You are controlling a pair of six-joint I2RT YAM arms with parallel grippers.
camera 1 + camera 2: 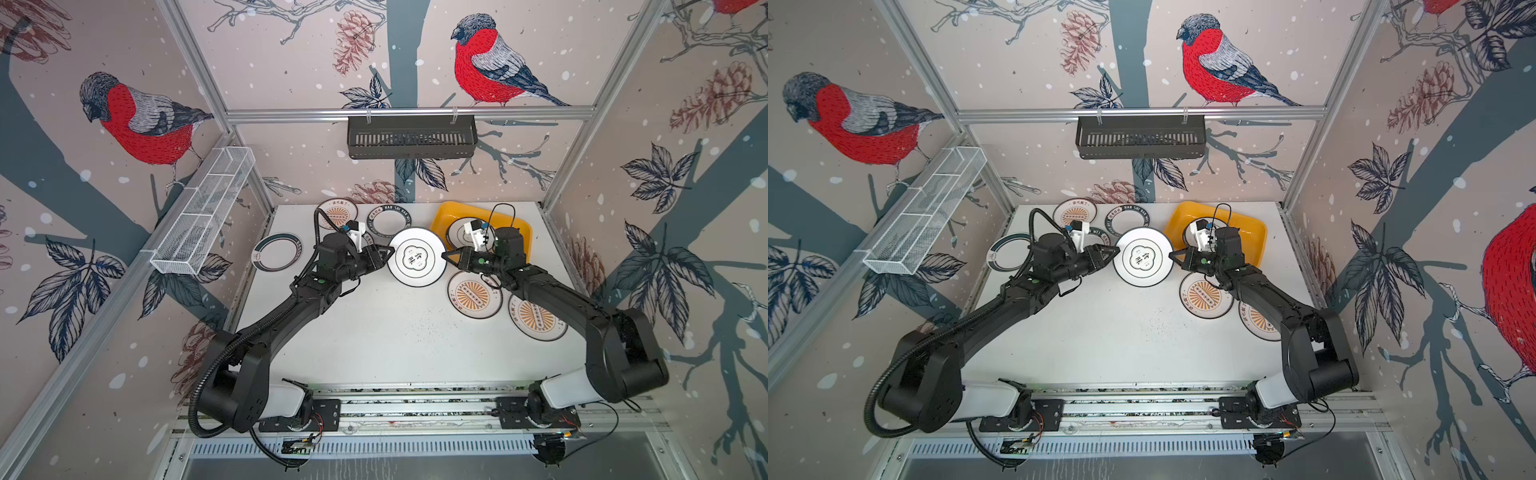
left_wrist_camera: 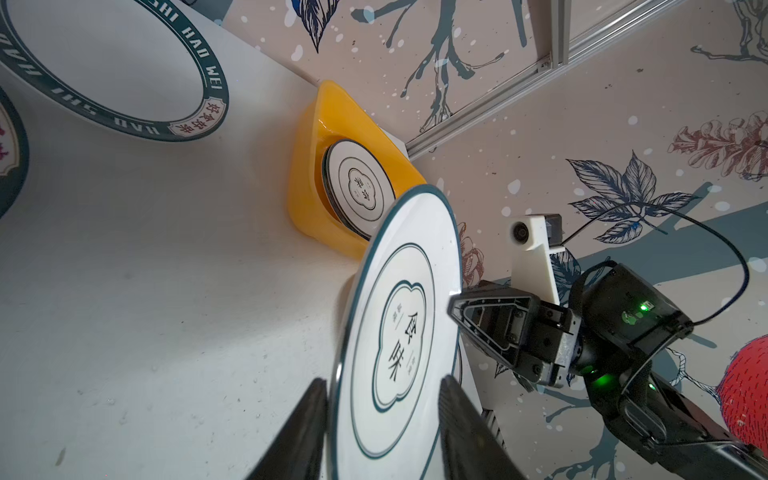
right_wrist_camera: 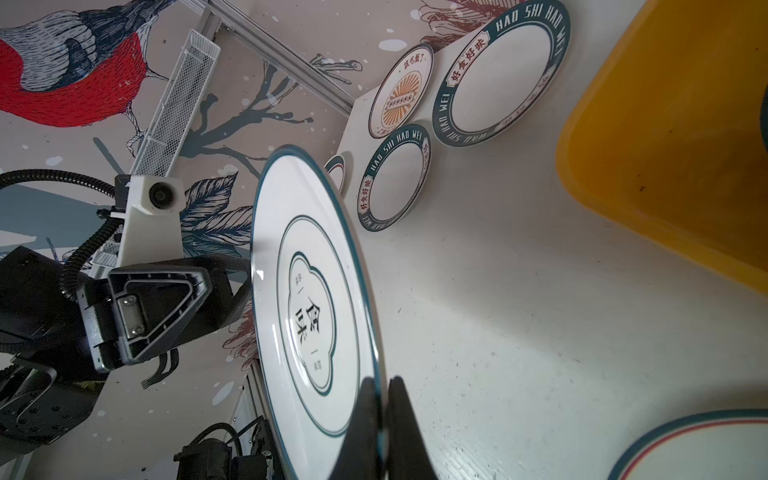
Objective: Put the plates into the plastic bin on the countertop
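Observation:
A white plate with a dark flower emblem (image 1: 417, 257) (image 1: 1143, 257) hangs above the countertop (image 1: 374, 332). My right gripper (image 1: 444, 254) (image 3: 380, 380) is shut on its rim. My left gripper (image 1: 390, 251) (image 2: 382, 380) is open, its jaws standing apart on either side of the opposite rim. The plate (image 2: 399, 332) (image 3: 316, 307) shows close up in both wrist views. The yellow plastic bin (image 1: 440, 214) (image 2: 303, 166) stands at the back right with a flower-emblem plate (image 1: 461, 235) (image 2: 357, 187) in it, partly hidden by my right wrist.
More plates lie on the countertop: a sunburst one (image 1: 336, 216) and a lettered-rim one (image 1: 388, 222) at the back, a dark-rimmed one (image 1: 277, 251) at left, two sunburst ones (image 1: 473, 295) (image 1: 536, 320) under my right arm. A black basket (image 1: 411, 137) and a wire rack (image 1: 203, 212) hang above.

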